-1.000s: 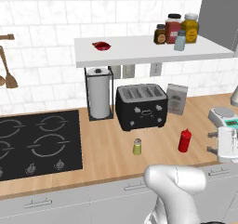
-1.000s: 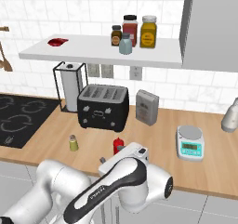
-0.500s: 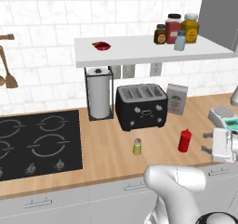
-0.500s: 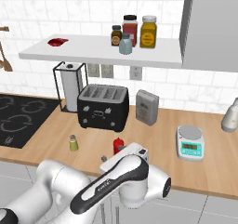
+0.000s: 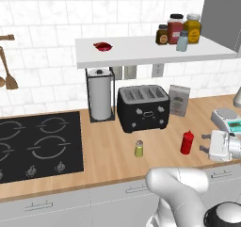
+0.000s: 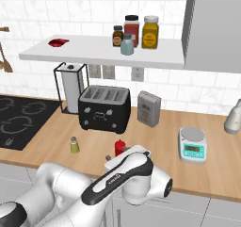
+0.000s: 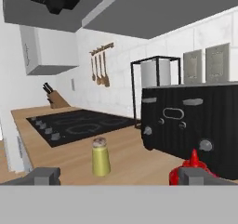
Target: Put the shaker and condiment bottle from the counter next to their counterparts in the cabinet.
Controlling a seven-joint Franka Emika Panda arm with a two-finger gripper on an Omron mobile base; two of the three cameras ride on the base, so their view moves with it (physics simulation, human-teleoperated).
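The yellow-green shaker [image 5: 139, 149] stands on the wood counter [image 5: 108, 162] in front of the toaster. The red condiment bottle [image 5: 187, 142] stands a little to its right. My gripper [image 5: 205, 143] hovers low just right of the bottle, open, fingers pointing at it and holding nothing. In the hand view the shaker [image 7: 100, 156] is left of centre and the bottle [image 7: 190, 168] is just behind the right fingertip [image 7: 197, 175]. The arm partly covers the bottle [image 6: 120, 147] in the right base view. On the white cabinet shelf [image 5: 155, 56] stand a pale blue shaker [image 5: 182, 41] and a flat red item [image 5: 102, 46].
A black toaster [image 5: 142, 107] and a paper towel holder [image 5: 100, 99] stand at the back. The black hob [image 5: 40, 143] is at the left, a grey box [image 5: 179, 100] and a kitchen scale [image 5: 228, 118] at the right. Jars [image 5: 175, 28] crowd the shelf's right end.
My hand has sunk a little and edged toward the red bottle. The jaws have stayed open. The shaker and bottle have not moved.
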